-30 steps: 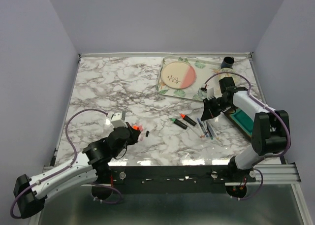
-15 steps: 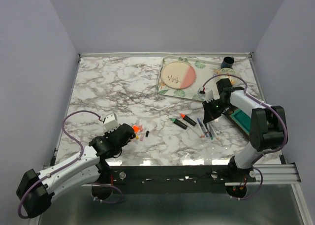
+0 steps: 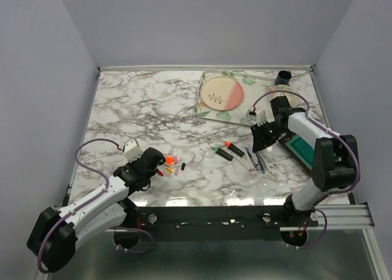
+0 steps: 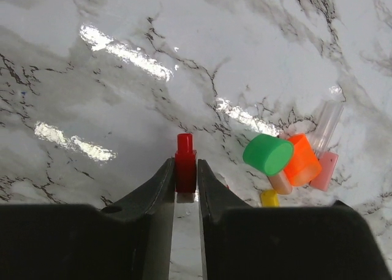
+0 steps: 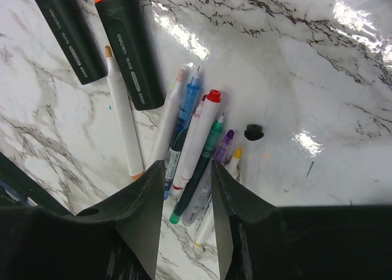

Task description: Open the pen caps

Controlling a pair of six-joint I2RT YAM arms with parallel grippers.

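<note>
Left pincer (image 4: 185,170) is opening over a red cap (image 4: 185,150), its two fingers parting just above the tabletop (image 3: 135,108). Compared with half a second ago, the left arm has drawn back toward the near-left corner. The heap of loose caps it partly covered now lies exposed in front of it, close to the near edge and left of the middle. The right pincer (image 3: 261,143) has barely shifted and hangs over the thin pens (image 3: 257,160) toward the right edge.

The top view shows the heap only as small orange, pink and black specks. The left wrist view resolves it: a green cap (image 4: 268,154) touches an orange cap (image 4: 304,159), with a pink cap (image 4: 323,170) and a yellow cap (image 4: 268,198) alongside. All of these lie just beside the left pincer, on the side toward the right edge, and apart from the red cap.

The right wrist view shows the right pincer released, its fingers spread to either side of the bundle of thin pens. A black cap (image 5: 253,132) lies on the tabletop just beside the bundle, and two black highlighters (image 5: 128,47) lie near it. One white pen (image 5: 199,133) between the fingers is still capped in red.
</note>
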